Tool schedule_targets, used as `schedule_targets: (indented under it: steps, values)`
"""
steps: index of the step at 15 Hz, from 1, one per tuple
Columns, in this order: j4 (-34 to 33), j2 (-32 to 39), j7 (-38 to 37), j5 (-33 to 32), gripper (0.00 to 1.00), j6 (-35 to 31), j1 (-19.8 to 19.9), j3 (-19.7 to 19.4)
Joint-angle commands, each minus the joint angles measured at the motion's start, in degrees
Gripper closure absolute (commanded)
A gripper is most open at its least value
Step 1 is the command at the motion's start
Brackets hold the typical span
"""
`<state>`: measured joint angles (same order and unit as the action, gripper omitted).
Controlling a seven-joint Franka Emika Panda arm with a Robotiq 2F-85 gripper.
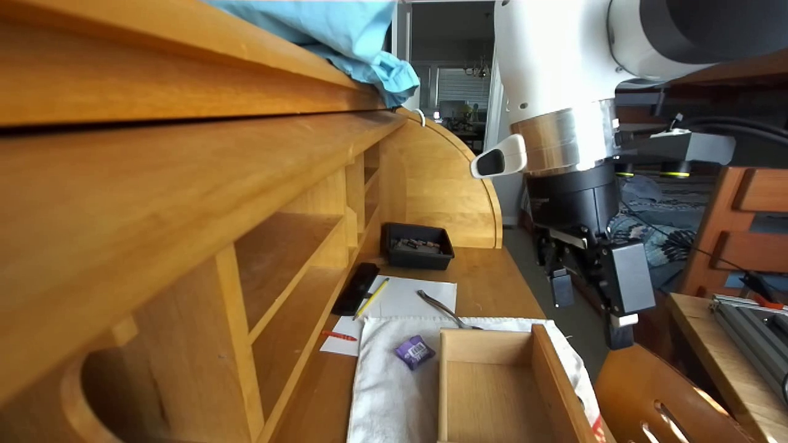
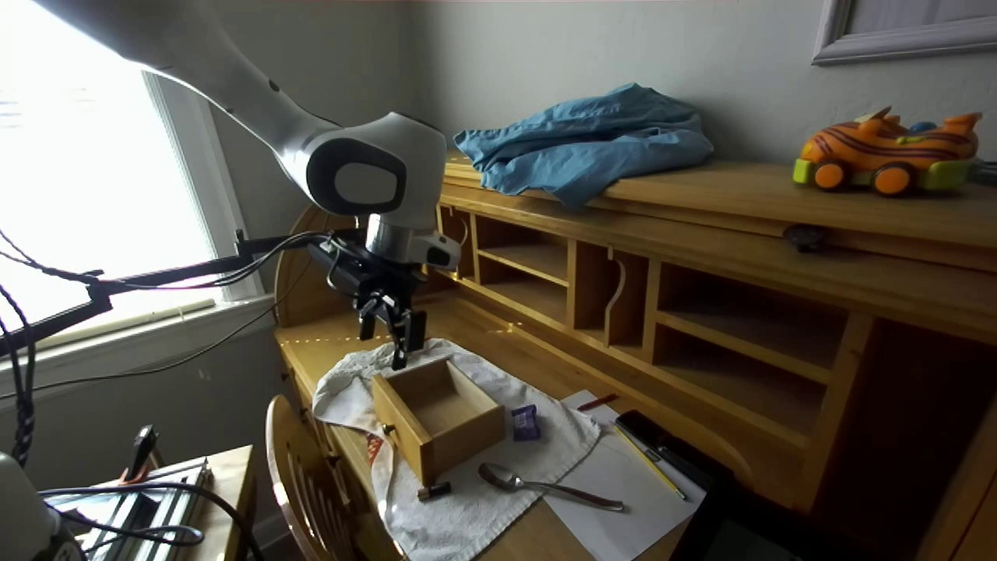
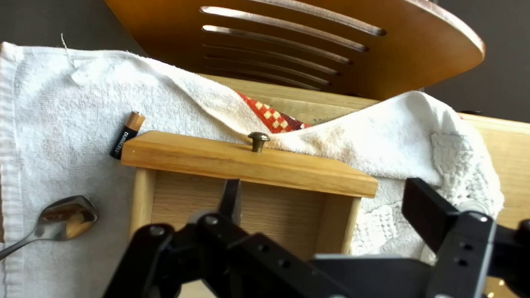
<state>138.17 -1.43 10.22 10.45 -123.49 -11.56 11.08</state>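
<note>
Claw spread wide, nothing gripped, hanging clear of everything. Nearest is the wooden drawer, below it, sitting on the white towel. Bare drawer floor shows; claw blocks part of it in wrist view. Battery lies on the towel at the drawer's front corner, up-left of the claw in wrist view. Spoon left of claw there, handle cut off by the view's edge. Purple packet beside drawer, lower than claw in both exterior views; print illegible. Black bin, well apart from claw in an exterior view, has small loose pieces inside, can't make out what.
</note>
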Motion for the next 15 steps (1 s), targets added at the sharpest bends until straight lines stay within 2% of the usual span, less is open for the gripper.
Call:
schedule_targets:
  steps: [1,10,15]
  values:
    - [-0.08,1.06,-3.19,-1.85,0.0,1.32,-0.14,0.32]
    - [0.34,6.41,-11.29,-2.58,0.0,0.25,-1.53,1.89]
    - [1.06,7.76,-16.41,-7.97,0.0,-1.11,-2.8,2.16]
